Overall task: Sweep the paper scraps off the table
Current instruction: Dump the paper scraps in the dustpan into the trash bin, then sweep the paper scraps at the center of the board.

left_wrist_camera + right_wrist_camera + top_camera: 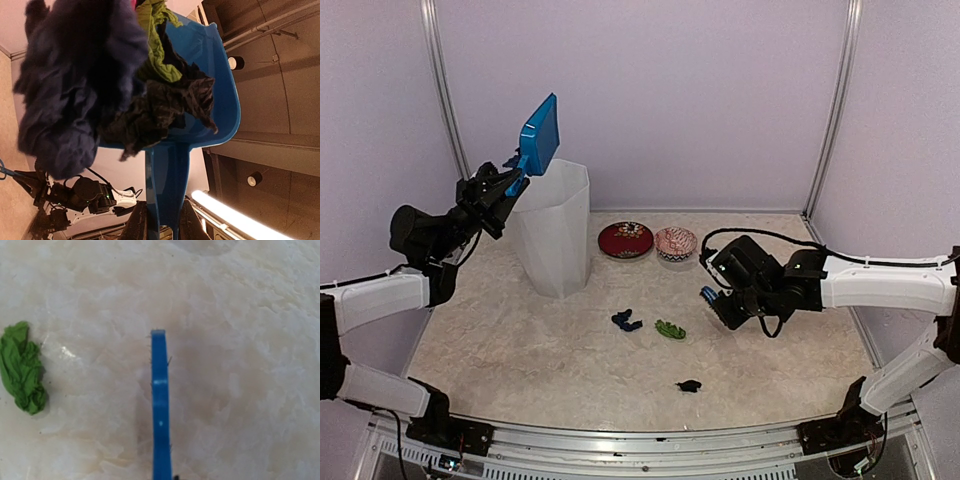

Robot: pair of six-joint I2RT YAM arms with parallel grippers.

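Observation:
My left gripper is shut on the handle of the blue dustpan and holds it tilted high over the white bin. In the left wrist view the handle sits between my fingers, and navy, green and black paper scraps tumble out of the pan. Three scraps lie on the table: navy, green and black. My right gripper holds the blue brush low, right of the green scrap; the brush points away over the table.
A red patterned plate and a pink patterned bowl stand at the back, right of the bin. Purple walls enclose the table on three sides. A metal frame edges the near side.

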